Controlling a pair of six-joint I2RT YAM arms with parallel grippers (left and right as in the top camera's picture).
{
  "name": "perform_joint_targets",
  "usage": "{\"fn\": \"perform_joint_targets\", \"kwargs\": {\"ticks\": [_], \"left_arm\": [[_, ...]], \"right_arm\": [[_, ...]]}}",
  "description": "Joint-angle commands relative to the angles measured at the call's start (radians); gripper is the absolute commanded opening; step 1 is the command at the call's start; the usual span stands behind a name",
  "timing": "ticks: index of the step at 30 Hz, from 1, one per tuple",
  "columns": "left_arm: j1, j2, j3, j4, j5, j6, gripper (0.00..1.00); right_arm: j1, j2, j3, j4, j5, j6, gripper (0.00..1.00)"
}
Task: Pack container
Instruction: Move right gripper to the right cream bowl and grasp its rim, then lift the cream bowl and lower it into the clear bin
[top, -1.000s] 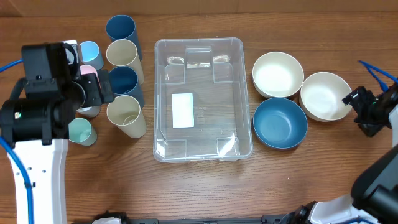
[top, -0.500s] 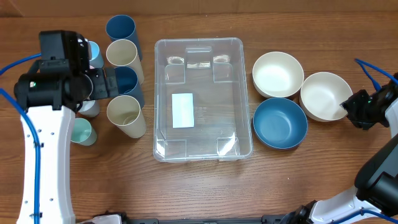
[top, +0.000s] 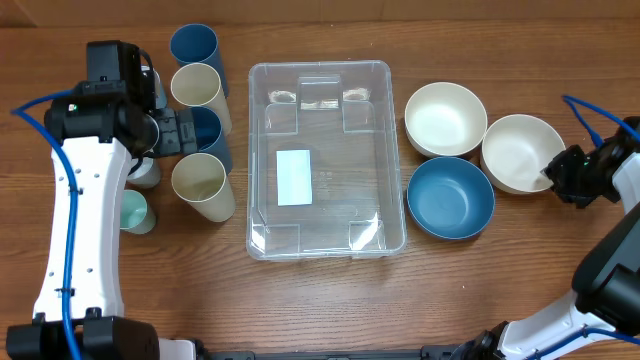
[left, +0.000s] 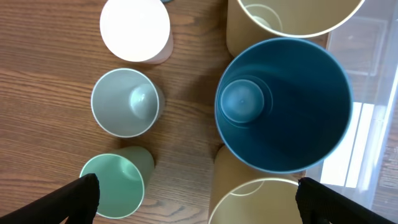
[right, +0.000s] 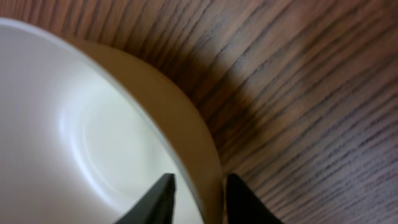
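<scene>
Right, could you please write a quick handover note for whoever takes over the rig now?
Left gripper: jaws wide open over the tall blue cup between two cream cups, holding nothing.
Right gripper: jaws straddle the rim of the right cream bowl; whether they pinch it is unclear.
Container: mid-table, empty.
Done: nothing packed.
Left: all cups and bowls sit outside it.

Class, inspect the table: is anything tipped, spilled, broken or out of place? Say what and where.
Nothing stands out. The cups that show, left of the container, stand upright. The three bowls on its right sit mouth-up. The container lies square and empty. No spills or damage show.
</scene>
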Motion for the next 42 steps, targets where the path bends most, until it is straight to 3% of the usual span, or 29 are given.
{"fn": "perform_joint_targets", "kwargs": {"ticks": [1, 3, 14, 23, 27, 32, 38, 42], "left_arm": [[0.004, 0.022, 0.021, 0.004, -0.005, 0.018, 1.0], [0.004, 0.027, 0.021, 0.004, -0.005, 0.018, 1.0], [0.004, 0.032, 0.021, 0.004, -0.005, 0.018, 1.0], [0.004, 0.032, 0.021, 0.005, -0.005, 0.018, 1.0], [0.004, 0.032, 0.021, 0.005, -0.005, 0.018, 1.0], [0.004, 0.032, 0.021, 0.004, -0.005, 0.018, 1.0], [0.004, 0.032, 0.021, 0.004, -0.005, 0.018, 1.0], [0.004, 0.032, 0.021, 0.005, -0.005, 0.018, 1.0]], "right_arm": [[0.005, 0.017, 0.018, 0.01, -0.005, -0.003, 0.16], [0.005, 0.022, 0.018, 0.012, -0.005, -0.003, 0.04], [-0.003, -0.038, 0.04, 0.003, -0.005, -0.003, 0.04], [0.068, -0.307, 0.197, -0.124, -0.059, 0.028, 0.04], [0.203, -0.435, 0.244, -0.167, -0.068, 0.009, 0.04], [0.504, -0.539, 0.247, -0.171, -0.074, -0.061, 0.04], [0.843, -0.493, 0.247, -0.117, 0.062, -0.063, 0.04], [0.982, -0.391, 0.247, -0.069, 0.22, -0.062, 0.04]]}}
